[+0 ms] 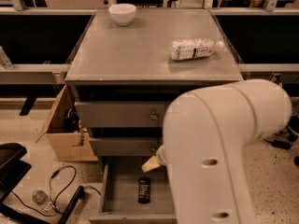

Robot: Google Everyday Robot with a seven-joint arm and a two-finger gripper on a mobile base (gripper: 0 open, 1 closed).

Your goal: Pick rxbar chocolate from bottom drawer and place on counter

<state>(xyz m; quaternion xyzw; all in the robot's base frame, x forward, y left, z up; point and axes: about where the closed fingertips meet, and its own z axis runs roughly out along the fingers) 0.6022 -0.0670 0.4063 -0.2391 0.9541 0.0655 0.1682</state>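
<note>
The rxbar chocolate (144, 190) is a small black bar lying flat on the floor of the open bottom drawer (120, 186), near its middle. My gripper (150, 164) shows only as a pale tip at the end of the large white arm. It hangs over the back of the drawer, just above and a little right of the bar, without touching it. The rest of the gripper is hidden behind the arm. The counter (140, 50) is the flat grey top of the cabinet.
A clear bottle with a white label (194, 49) lies on the counter's right side and a white bowl (122, 13) stands at its back left. Two shut knobbed drawers sit above the open one. A cardboard box (65, 134) and cables (56, 190) are on the floor at left.
</note>
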